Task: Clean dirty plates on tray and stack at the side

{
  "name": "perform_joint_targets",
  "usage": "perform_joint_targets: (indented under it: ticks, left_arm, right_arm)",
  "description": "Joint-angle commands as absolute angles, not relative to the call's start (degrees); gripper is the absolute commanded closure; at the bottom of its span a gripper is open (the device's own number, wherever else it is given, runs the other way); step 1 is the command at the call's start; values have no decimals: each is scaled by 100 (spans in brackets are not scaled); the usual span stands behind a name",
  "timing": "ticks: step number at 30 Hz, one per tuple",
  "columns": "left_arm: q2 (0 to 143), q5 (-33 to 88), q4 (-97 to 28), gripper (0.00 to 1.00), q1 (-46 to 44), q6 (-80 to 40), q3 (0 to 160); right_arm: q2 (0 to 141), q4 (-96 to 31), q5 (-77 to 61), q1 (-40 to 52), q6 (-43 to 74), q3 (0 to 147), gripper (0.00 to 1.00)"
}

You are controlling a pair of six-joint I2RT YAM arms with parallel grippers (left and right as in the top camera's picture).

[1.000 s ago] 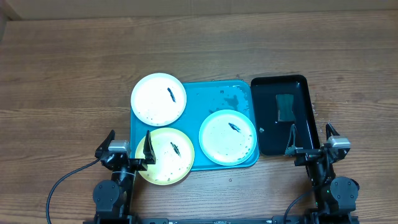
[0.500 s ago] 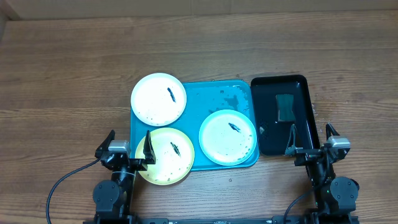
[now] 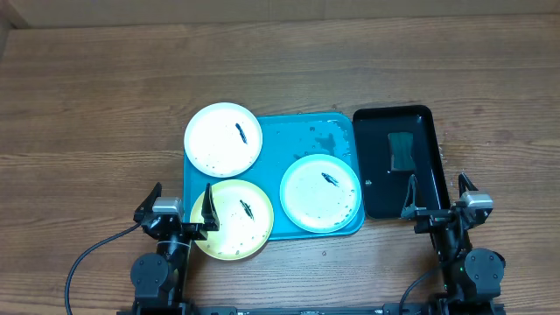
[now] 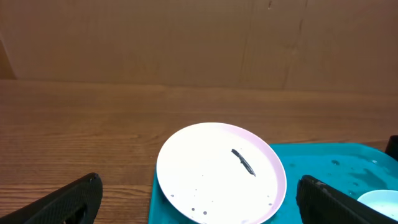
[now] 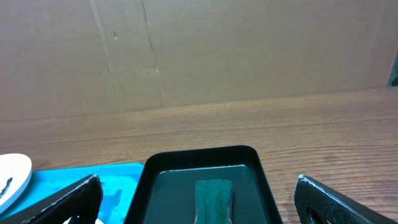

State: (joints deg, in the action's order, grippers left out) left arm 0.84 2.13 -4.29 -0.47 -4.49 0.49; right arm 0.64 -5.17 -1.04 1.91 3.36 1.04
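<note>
A teal-blue tray (image 3: 289,144) lies mid-table. A white plate (image 3: 223,138) with a dark smear and specks sits on its far left corner, also in the left wrist view (image 4: 221,173). A yellow-green plate (image 3: 234,220) overhangs its near left corner. A pale blue-green plate (image 3: 320,192) lies at its near right. My left gripper (image 3: 181,206) is open and empty, by the yellow-green plate's left edge. My right gripper (image 3: 437,198) is open and empty, at the near end of the black tray (image 3: 395,159).
The glossy black tray holds a dark green sponge (image 3: 401,151), also in the right wrist view (image 5: 213,199). The teal tray has wet smears (image 3: 325,138) at its far right. A cardboard wall (image 4: 199,37) stands behind the wooden table (image 3: 96,114).
</note>
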Motion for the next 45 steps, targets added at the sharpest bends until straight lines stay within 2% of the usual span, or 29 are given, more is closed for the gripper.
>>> perform_joint_targets:
  ticks: [1, 34, 45]
  left_arm:
    - [36, 211, -432, 0, -73, -513, 27]
    - [36, 213, -429, 0, -73, -515, 27]
    - [36, 624, -384, 0, -78, -644, 27]
  right_arm:
    - [45, -484, -47, 220, 318, 45, 0]
    - [45, -484, -47, 220, 318, 45, 0]
    - [45, -482, -93, 220, 318, 45, 0]
